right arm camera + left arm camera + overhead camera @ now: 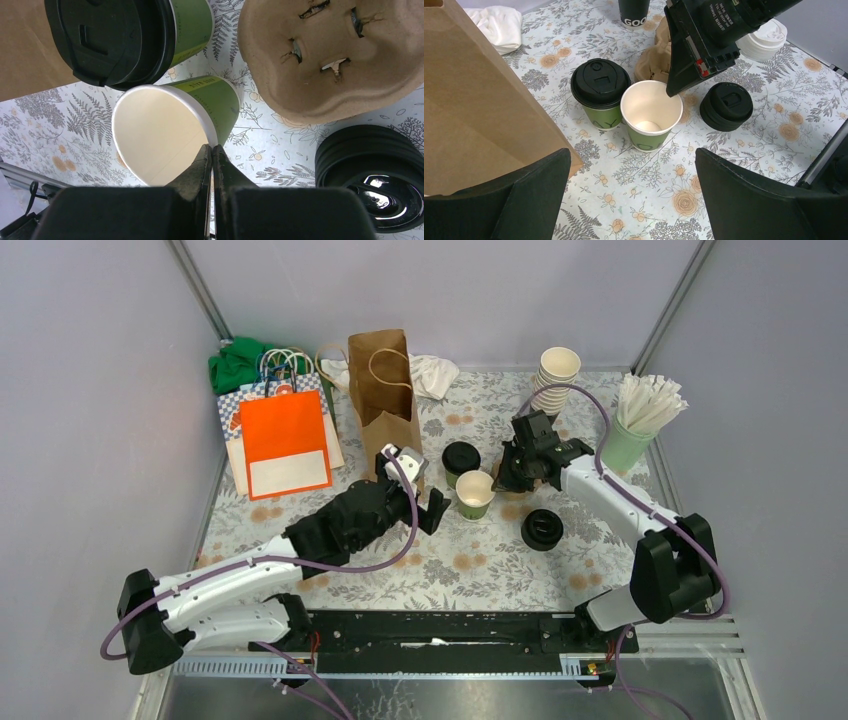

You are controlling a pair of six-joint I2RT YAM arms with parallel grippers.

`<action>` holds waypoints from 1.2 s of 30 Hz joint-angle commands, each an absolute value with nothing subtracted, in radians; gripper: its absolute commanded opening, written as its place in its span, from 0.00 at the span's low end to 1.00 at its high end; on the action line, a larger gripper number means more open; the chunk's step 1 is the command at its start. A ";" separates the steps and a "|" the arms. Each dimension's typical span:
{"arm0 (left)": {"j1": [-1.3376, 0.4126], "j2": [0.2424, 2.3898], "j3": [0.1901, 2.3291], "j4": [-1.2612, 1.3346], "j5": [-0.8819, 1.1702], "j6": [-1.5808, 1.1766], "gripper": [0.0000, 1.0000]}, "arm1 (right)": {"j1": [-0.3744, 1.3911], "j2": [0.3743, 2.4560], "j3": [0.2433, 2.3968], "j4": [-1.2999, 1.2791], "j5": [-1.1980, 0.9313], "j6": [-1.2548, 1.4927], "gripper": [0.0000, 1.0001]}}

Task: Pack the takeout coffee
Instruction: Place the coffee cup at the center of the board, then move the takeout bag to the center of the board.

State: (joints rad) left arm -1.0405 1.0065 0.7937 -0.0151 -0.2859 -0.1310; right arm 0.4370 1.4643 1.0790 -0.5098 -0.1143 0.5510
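Two green takeout coffee cups stand side by side mid-table. One is a lidded cup (461, 460) (600, 92) (125, 40) with a black lid. The other is an open cup (474, 493) (651, 117) (165, 135) with a white, empty inside. My right gripper (500, 480) (211, 150) is shut on the open cup's rim, one finger inside and one outside. My left gripper (420, 488) (634, 195) hangs wide open just left of both cups, holding nothing. A stack of black lids (541, 529) (726, 106) (372, 175) lies to the right of the open cup.
A brown paper bag (382, 390) (474, 100) stands left of the cups. To the right of them lies a cardboard cup carrier (654, 55) (330, 60). A dark cup (634, 12) and white lids (769, 40) sit farther back. Cream cups (556, 375) and a stick-filled cup (640, 420) stand back right, an orange bag (285, 440) back left.
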 commanded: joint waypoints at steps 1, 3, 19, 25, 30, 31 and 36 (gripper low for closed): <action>-1.040 1.002 0.788 0.004 -0.319 -0.125 0.99 | 0.447 1.447 1.120 -0.530 -0.113 0.519 0.00; -1.039 1.009 0.781 0.014 -0.337 -0.143 0.99 | 0.448 1.420 1.102 -0.564 -0.114 0.507 0.00; -0.993 1.175 0.789 0.130 -0.387 -0.290 0.93 | 0.447 1.304 1.024 -0.669 -0.100 0.458 0.45; -0.947 1.282 0.838 0.151 -0.376 -0.352 0.69 | 0.447 1.314 1.112 -0.682 -0.063 0.438 0.48; -0.898 1.363 0.911 0.147 -0.331 -0.370 0.52 | 0.447 1.367 1.206 -0.677 -0.031 0.434 0.45; -0.891 1.379 0.927 0.142 -0.332 -0.372 0.48 | 0.446 1.375 1.218 -0.660 -0.028 0.438 0.45; -0.855 1.439 0.999 0.117 -0.317 -0.395 0.27 | 0.440 1.405 1.215 -0.521 -0.060 0.479 0.42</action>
